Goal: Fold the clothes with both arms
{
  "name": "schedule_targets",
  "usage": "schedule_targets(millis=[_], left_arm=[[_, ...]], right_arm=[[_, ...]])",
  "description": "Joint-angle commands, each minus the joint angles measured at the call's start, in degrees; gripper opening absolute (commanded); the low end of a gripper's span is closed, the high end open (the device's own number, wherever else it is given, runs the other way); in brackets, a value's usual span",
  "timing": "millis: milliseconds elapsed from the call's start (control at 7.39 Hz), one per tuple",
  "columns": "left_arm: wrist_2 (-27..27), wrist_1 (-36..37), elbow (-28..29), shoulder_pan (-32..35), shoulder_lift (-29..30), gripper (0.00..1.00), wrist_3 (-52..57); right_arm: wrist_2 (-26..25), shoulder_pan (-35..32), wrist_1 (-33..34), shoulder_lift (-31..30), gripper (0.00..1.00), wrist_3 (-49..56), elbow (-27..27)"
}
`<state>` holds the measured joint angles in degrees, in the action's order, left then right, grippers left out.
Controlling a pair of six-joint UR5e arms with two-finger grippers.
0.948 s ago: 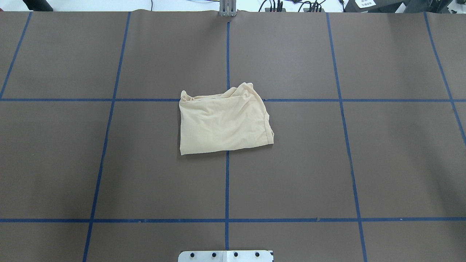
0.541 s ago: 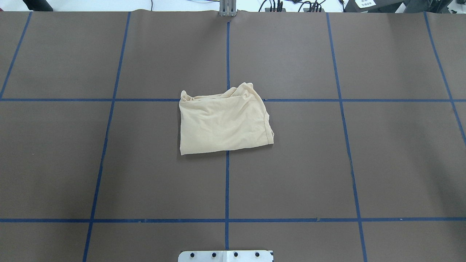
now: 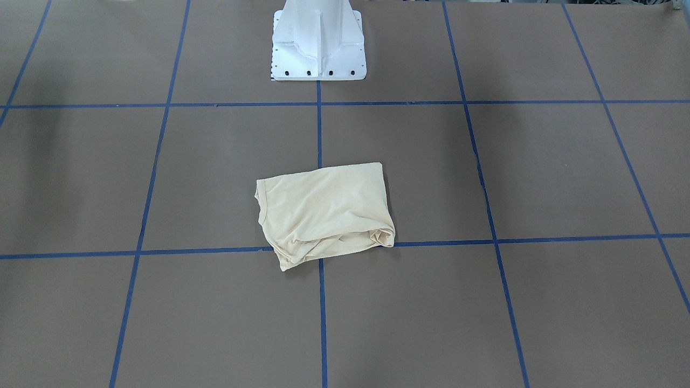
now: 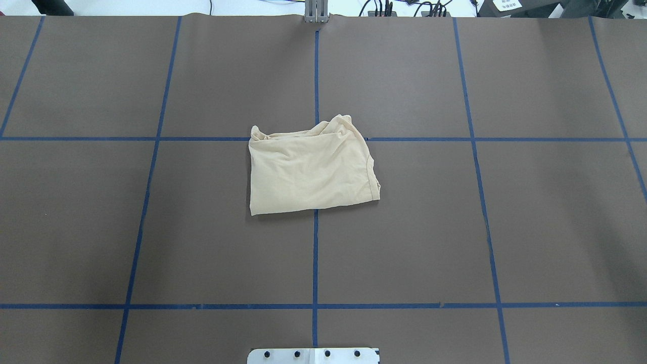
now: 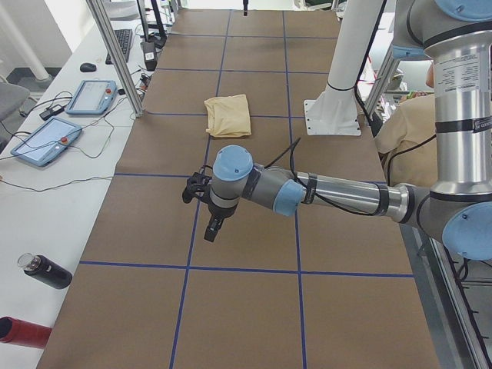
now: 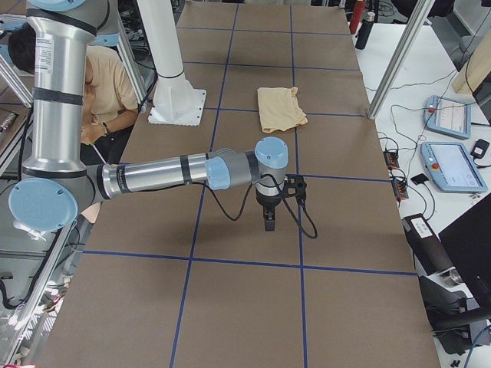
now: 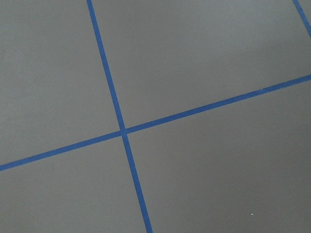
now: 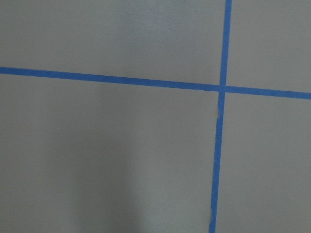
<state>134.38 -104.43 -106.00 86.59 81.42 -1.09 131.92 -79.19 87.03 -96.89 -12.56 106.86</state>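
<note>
Cream-yellow T-shirt (image 4: pixel 311 172) is seen folded into a compact bundle at the centre of the overhead frame, unmoved on the brown table (image 4: pixel 151 227) over the last second. The left gripper (image 5: pixel 213 228) and right gripper (image 6: pixel 268 221) are held well apart from it. Whether their fingers are apart or together cannot be told. Folding is judged finished.

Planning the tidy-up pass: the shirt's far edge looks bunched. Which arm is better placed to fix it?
Right, but only marginally. The left hand and right hand both hang over the table, similarly far from the shirt. Its raised bunched corner lies right of the centre tape line.
</note>
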Motion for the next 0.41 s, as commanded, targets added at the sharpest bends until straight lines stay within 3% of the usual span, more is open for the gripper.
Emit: schedule_targets(millis=[0, 271], left_arm=[[0.0, -0.1, -0.1, 0.1, 0.0, 1.0, -0.1], [0.0, -0.1, -0.1, 0.0, 0.1, 1.0, -0.1]], right_arm=[[1.1, 0.0, -0.1, -0.1, 1.0, 0.0, -0.1], [1.1, 0.0, -0.1, 0.0, 1.0, 0.0, 0.0]])
